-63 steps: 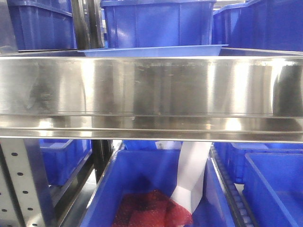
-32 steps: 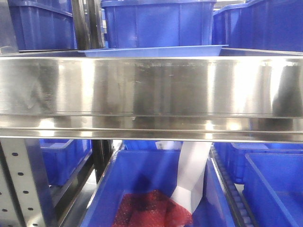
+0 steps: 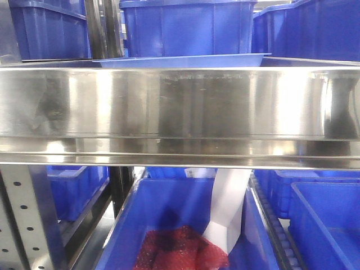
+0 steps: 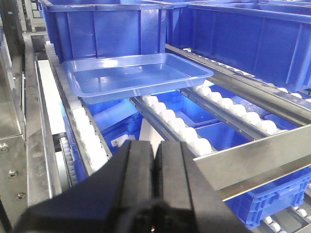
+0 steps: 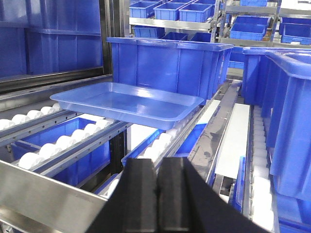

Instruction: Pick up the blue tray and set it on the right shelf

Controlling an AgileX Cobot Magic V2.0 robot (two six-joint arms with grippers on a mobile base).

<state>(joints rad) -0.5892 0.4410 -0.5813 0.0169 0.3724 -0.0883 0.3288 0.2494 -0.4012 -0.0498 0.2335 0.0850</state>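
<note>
The light blue tray (image 4: 133, 75) lies flat on the white roller tracks of the shelf, just in front of a deep blue bin. It also shows in the right wrist view (image 5: 127, 103) and as a thin edge above the steel rail in the front view (image 3: 183, 61). The shelf's broad shiny front rail (image 3: 180, 104) spans the front view. My left gripper (image 4: 154, 145) is shut and empty, well short of the tray's near edge. My right gripper (image 5: 156, 165) is shut and empty, also short of the tray.
Deep dark blue bins (image 4: 104, 26) (image 5: 167, 60) stand behind and beside the tray. White roller tracks (image 4: 182, 126) run toward the rail. Below the rail a blue bin (image 3: 185, 225) holds red mesh and white paper. A perforated grey upright (image 3: 25, 219) stands at lower left.
</note>
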